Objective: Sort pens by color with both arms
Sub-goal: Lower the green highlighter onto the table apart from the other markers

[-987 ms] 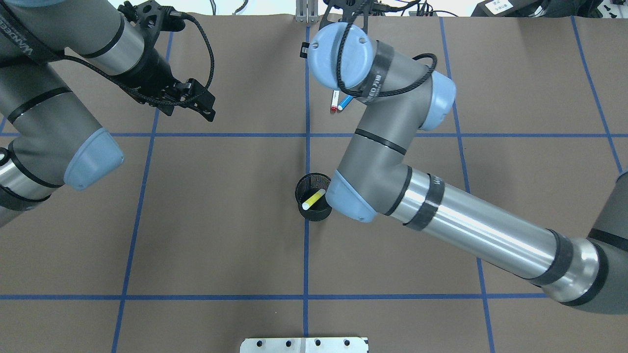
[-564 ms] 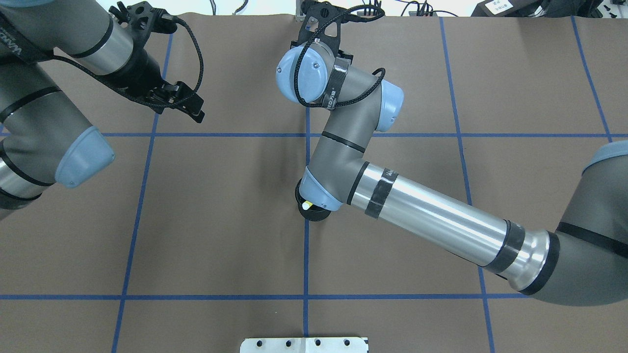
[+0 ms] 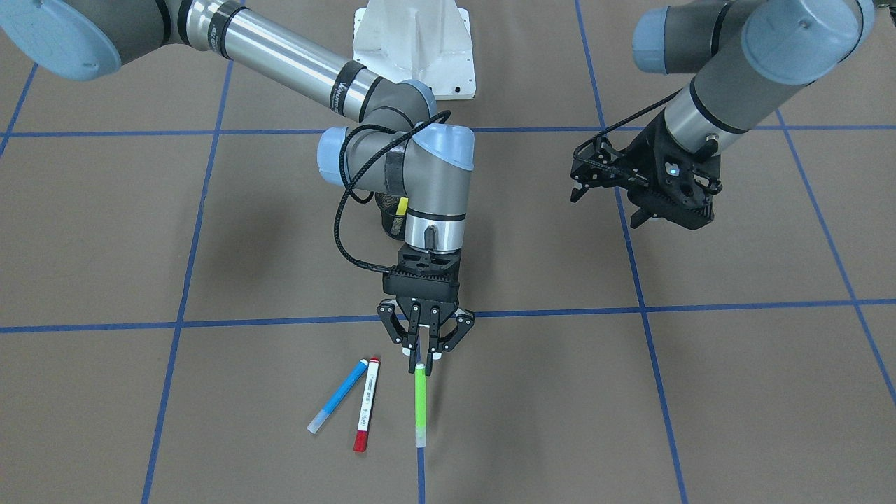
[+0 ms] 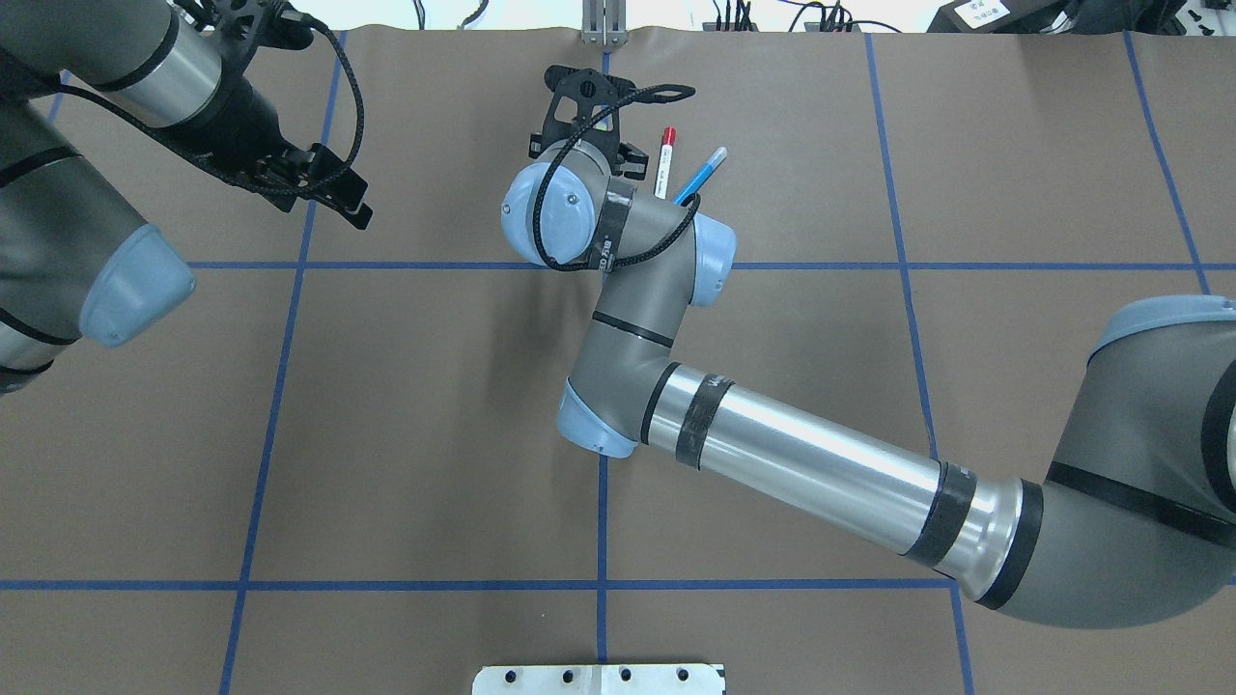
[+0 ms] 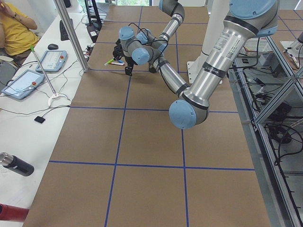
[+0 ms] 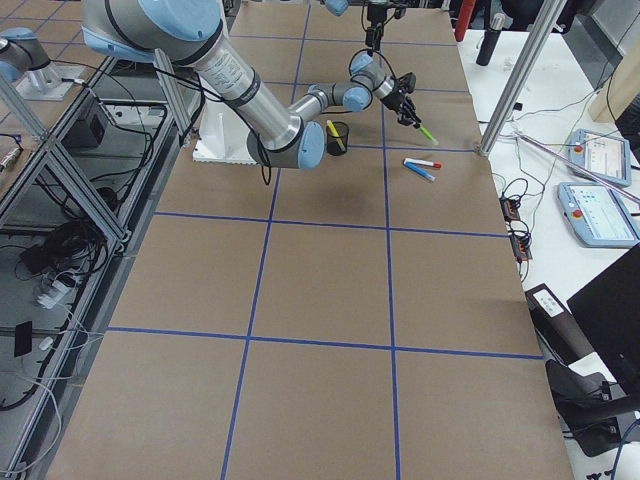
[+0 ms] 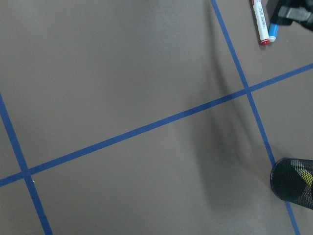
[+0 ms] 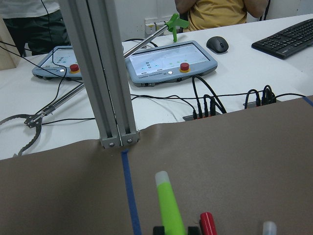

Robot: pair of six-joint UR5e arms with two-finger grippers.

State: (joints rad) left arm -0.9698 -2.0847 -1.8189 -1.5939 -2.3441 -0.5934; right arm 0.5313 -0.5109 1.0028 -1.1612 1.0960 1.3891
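One of the four pens looks sorted so far: the yellow pen (image 3: 402, 206) stands in the black mesh cup (image 7: 286, 183), at 12 o'clock from the right tool (image 3: 425, 353) as seen from across the bench (image 3: 210, 245). That tool is clenched on the near end of the green pen (image 3: 420, 402), which sticks out beyond its tip. The blue pen (image 3: 339, 395) and the red-ended pen (image 3: 366, 404) lie side by side on the brown paper at about 8 o'clock from it, close together and untouched. The left tool (image 3: 606, 203) hangs at 2 o'clock, well apart, released and carrying nothing. I'd put the job at roughly a quarter done, with one pen in hand and two to go.

From overhead, the right wrist covers its own tool and the green pen, and the forearm hides the cup. Facing the robot, the wrist blocks most of the cup. I cannot tell whether the green pen's far end is clear of the paper, nor where each colour belongs.
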